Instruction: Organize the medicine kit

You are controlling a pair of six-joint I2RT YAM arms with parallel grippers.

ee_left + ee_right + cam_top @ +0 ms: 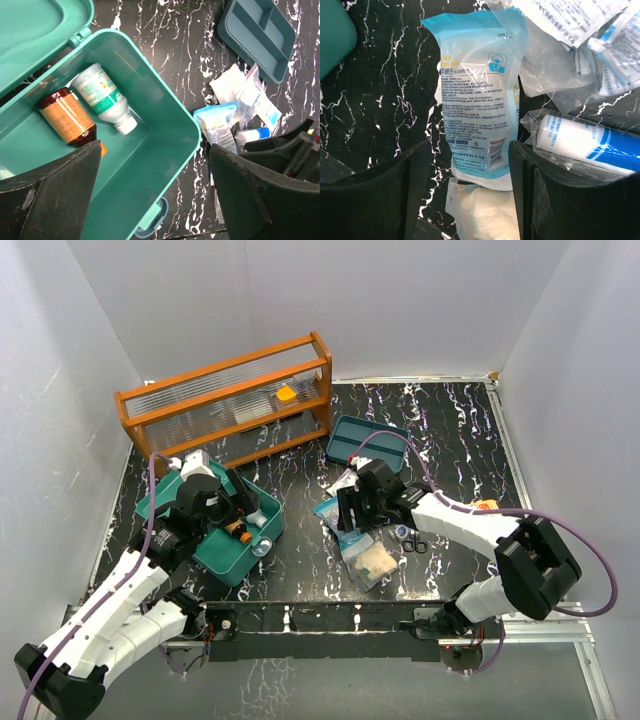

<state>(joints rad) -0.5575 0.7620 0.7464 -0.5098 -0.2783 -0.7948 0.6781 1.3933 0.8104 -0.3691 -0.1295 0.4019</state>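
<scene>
Black table [460, 450]: left gripper [155, 192] gapes over open medicine kit [142, 160]; right gripper [470, 187] open astride blue pouch [475, 90].

Bright, diffuse light; soft shadows on black white-veined tabletop [460, 445]; slight glare on crinkled clear plastic packets [555, 85]; near foregrounds soft.

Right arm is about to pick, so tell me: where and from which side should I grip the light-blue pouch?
Grip the light-blue pouch across its narrow width at the near end, coming down at a slant from the right arm's side. It lies flat, lengthwise to the right gripper, whose open jaws straddle it; the wrapped roll crowds its right edge.
</scene>
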